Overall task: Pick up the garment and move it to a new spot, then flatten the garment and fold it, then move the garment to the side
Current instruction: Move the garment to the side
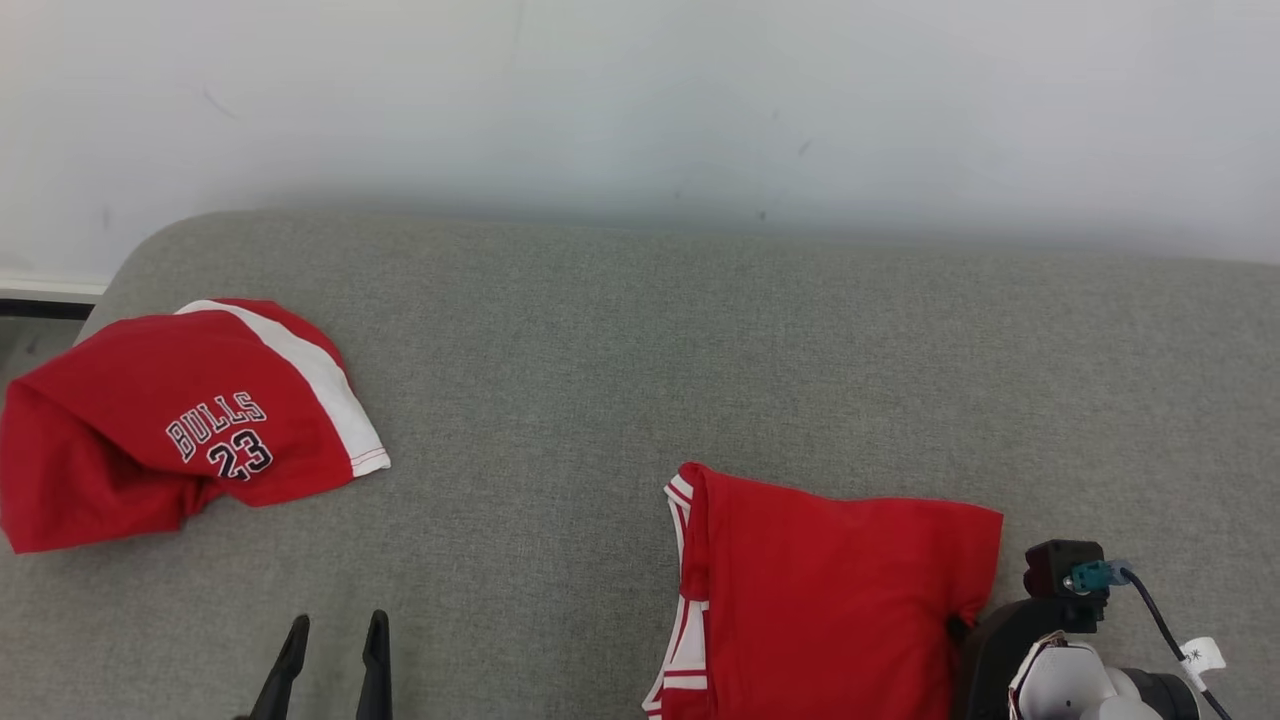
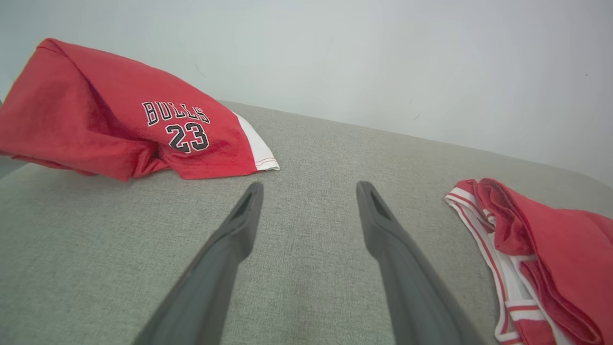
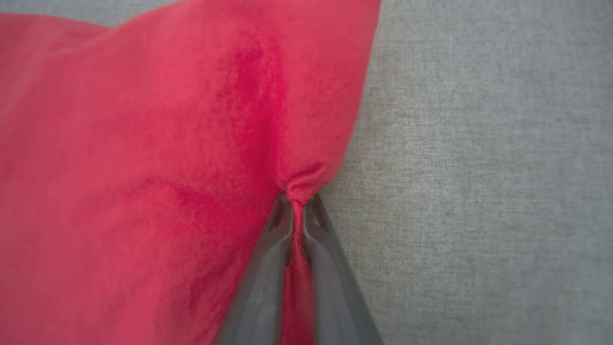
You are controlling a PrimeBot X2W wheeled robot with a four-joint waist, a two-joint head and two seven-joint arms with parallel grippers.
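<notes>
The garment (image 1: 840, 590) is a red jersey with white-striped trim, lying folded over on the grey cushion at the lower right; in the left wrist view the garment (image 2: 550, 249) sits at the right. My right gripper (image 3: 297, 201) is shut on a pinch of red cloth at the garment's right edge. In the head view the right gripper (image 1: 957, 628) is mostly hidden under its wrist. Above bare cushion at the lower left, my left gripper (image 1: 337, 630) stands open and holds nothing; the left gripper (image 2: 310, 188) points between the two red pieces.
Red shorts (image 1: 180, 420) printed "BULLS 23", with a white side stripe, lie crumpled at the cushion's far left edge. The grey cushion (image 1: 620, 360) runs back to a pale wall (image 1: 640, 100). A strip of floor (image 1: 30, 330) shows at the left.
</notes>
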